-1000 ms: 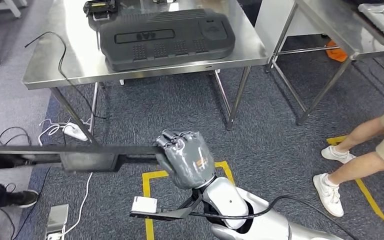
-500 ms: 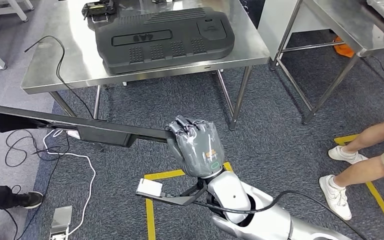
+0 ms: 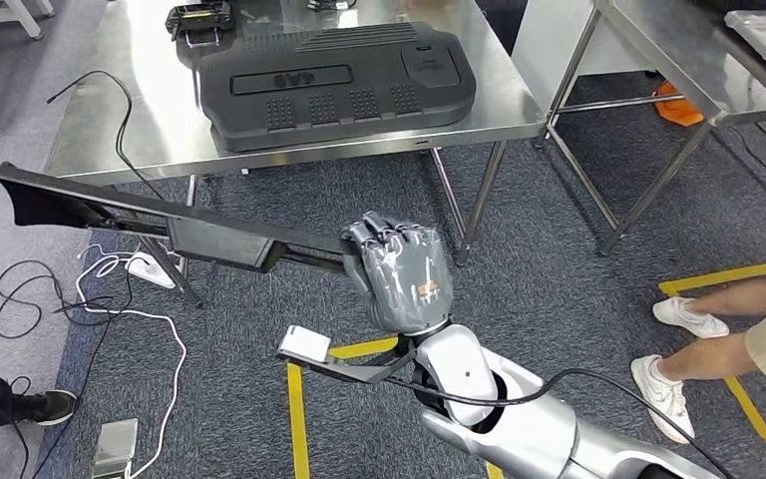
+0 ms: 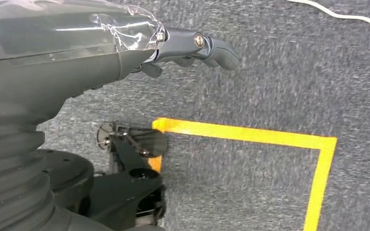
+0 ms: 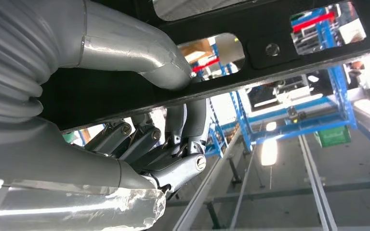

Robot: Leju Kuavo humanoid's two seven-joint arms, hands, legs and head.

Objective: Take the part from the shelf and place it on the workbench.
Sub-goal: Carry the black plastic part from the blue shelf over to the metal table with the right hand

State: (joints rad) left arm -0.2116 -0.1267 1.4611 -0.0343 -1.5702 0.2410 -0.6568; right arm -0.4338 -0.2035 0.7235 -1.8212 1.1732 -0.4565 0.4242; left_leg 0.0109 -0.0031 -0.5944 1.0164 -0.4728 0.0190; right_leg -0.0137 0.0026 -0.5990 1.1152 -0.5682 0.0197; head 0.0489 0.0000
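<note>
- Now right hand [image 3: 399,274] gripping long black part [image 3: 160,225] at one end, held level above carpet, in front of steel workbench [image 3: 140,120]
- Left hand [image 4: 77,53] w/ fingers apart, holding nothing

Ahead of your right hand [image 3: 399,274], the long black part [image 3: 160,225] it grips juts left, level with the steel workbench [image 3: 150,130] edge. The bench's near half carries a large dark housing [image 3: 334,80]; bare steel (with a cable [image 3: 120,110]) lies left. A person's legs [image 3: 728,329] stand right.
</note>
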